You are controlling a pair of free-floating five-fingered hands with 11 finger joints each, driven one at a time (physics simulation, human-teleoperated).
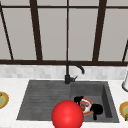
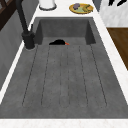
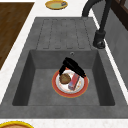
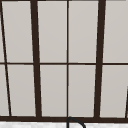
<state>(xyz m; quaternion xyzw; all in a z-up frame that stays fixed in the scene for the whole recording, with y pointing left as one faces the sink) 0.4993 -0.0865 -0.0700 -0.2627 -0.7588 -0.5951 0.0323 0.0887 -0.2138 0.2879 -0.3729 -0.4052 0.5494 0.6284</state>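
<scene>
Sink basin (image 3: 37, 82) at the right end of the sink unit, drainboard (image 2: 65, 75) to its left. On the basin floor sits a plate (image 3: 58, 91) with an orange-red rim and white centre, roughly mid-floor. On it: a brown roundish food item (image 3: 65, 78) on the side toward the front edge, and a pink-red block (image 3: 73, 82) beside it, touching or nearly so; the block's long axis runs roughly along the sink's length. Left hand (image 1: 78, 99) at the plate's upper-left rim in the front view; in the right side view a hand (image 3: 73, 66) lies across the plate's far rim, fingers stretched long toward the back wall, a thumb or finger dropping down toward the brown item; looks relaxed and extended, not closed round anything. Right hand (image 1: 97, 109) at the plate's right rim, bunched dark shape, cannot tell whether its fingers are spread or curled. Left hand reads nearer the food, which lies just below and in front of its fingers. Room: bare basin floor all round the plate, walls steep on every side, faucet (image 1: 71, 71) at the back edge between drainboard and basin. A red ball (image 1: 67, 115) at the front edge hides part of the sink. More plates on the counter: left (image 1: 3, 99), right (image 1: 123, 110). White cylinder base (image 1: 125, 83) at the right back
</scene>
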